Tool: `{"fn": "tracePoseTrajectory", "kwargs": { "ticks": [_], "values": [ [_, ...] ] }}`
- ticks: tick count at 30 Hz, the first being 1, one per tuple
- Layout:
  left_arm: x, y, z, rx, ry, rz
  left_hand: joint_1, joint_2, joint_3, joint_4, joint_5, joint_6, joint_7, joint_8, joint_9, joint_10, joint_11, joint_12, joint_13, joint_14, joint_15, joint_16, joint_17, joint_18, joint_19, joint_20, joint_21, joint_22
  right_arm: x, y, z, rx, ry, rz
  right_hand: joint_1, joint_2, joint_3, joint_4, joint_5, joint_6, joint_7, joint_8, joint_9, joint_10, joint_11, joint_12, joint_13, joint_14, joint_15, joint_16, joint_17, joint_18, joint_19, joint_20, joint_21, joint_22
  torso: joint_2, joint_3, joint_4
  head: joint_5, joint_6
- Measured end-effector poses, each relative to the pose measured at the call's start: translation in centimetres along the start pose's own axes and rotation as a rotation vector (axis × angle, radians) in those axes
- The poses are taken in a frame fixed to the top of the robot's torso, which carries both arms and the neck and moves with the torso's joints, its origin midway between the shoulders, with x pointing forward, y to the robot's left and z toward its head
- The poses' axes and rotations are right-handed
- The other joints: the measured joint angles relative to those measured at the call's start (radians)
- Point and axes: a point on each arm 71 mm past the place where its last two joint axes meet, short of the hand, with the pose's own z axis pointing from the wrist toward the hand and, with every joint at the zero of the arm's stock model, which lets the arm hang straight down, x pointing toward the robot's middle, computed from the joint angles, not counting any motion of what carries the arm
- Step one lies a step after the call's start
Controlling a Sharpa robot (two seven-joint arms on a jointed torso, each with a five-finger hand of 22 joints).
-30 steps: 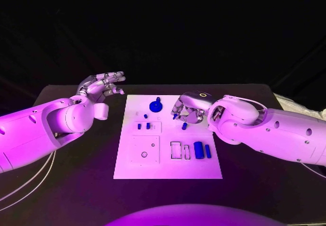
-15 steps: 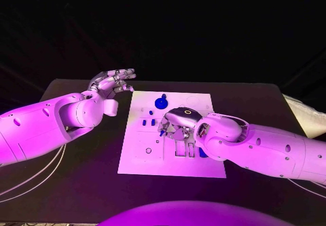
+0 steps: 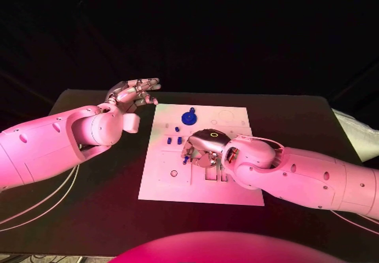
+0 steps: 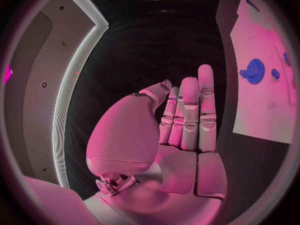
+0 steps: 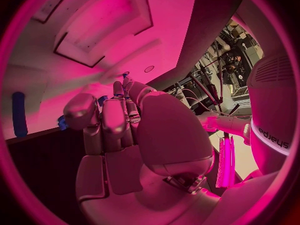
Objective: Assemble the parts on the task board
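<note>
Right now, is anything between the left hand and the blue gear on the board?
Nothing visible. The left hand hovers open off the board's far left corner, and the gear stands beside it with bare board and table between. The right hand works nearer, out of that path.

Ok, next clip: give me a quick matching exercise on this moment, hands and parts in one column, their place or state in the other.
Things:
1. left hand
2. right hand
3. blue gear
4. task board

Places or states:
A. white plate lying in the middle of the table
B. stands at the board's far end
C. raised beside the board's far left corner, holding nothing
D. low over the board's middle, fingers curled by a small blue part

Pairs: 1-C, 2-D, 3-B, 4-A
</note>
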Motion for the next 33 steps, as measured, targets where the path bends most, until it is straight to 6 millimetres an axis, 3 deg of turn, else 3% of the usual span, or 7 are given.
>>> {"fn": "tracePoseTrajectory", "kwargs": {
  "ticks": [18,23,30,33],
  "values": [
    [0.0,0.0,0.0,-0.004,0.001,0.000,0.000,0.000,0.000,0.000,0.000,0.000,0.000,0.000,0.000,0.000,0.000,0.000,0.000,0.000,0.000,0.000,0.000,0.000,0.000,0.000,0.000,0.000,0.2,0.3,0.2,-0.007,0.023,-0.024,-0.005,0.003,0.003,-0.003,0.003,-0.002,0.002,-0.001,-0.001,0.000,0.000,0.000,0.000,0.000,0.000,0.000,-0.001,0.000,0.000,0.000,0.000,-0.001,0.000,0.0006,-0.0003,0.004,-0.007],
    [0.0,0.0,0.0,-0.005,0.002,-0.001,0.000,0.000,0.000,0.000,0.000,0.000,0.000,0.000,0.000,0.000,0.000,0.000,0.000,0.000,0.000,0.000,0.000,0.000,0.000,0.000,0.000,0.000,0.3,0.8,0.5,-0.010,0.032,-0.054,-0.028,-0.016,0.005,-0.006,0.007,-0.003,0.002,0.000,0.004,-0.005,0.006,-0.010,0.000,0.000,0.000,0.000,-0.004,0.000,0.000,0.000,0.000,-0.002,0.000,0.0006,-0.0005,0.003,-0.009],
    [0.1,0.1,0.0,-0.006,0.004,-0.001,0.000,0.000,0.000,0.000,0.000,0.000,0.000,0.000,0.000,0.000,0.000,0.006,0.000,0.000,0.000,0.000,0.000,0.000,0.000,0.000,0.000,-0.001,0.5,1.2,0.7,-0.008,0.047,-0.098,-0.067,-0.035,0.006,-0.006,0.012,-0.030,0.027,-0.004,-0.002,-0.050,0.025,-0.024,0.000,0.000,0.011,0.000,-0.011,0.000,-0.004,0.011,0.000,-0.009,0.000,0.0006,-0.0007,0.003,-0.011],
    [0.1,0.1,0.0,-0.006,0.005,-0.002,0.000,0.000,0.003,-0.003,0.000,0.000,0.000,0.000,0.000,0.000,0.000,0.006,0.000,0.000,0.000,0.000,-0.001,0.000,0.000,0.000,0.000,-0.001,0.5,1.3,0.7,-0.007,0.045,-0.111,-0.080,-0.046,0.007,-0.007,0.012,-0.071,0.031,-0.004,-0.012,-0.091,0.032,-0.030,-0.001,0.000,0.018,0.000,-0.018,0.000,-0.011,0.018,0.000,-0.016,0.000,0.0006,-0.0008,0.004,-0.011]
  ]
}}
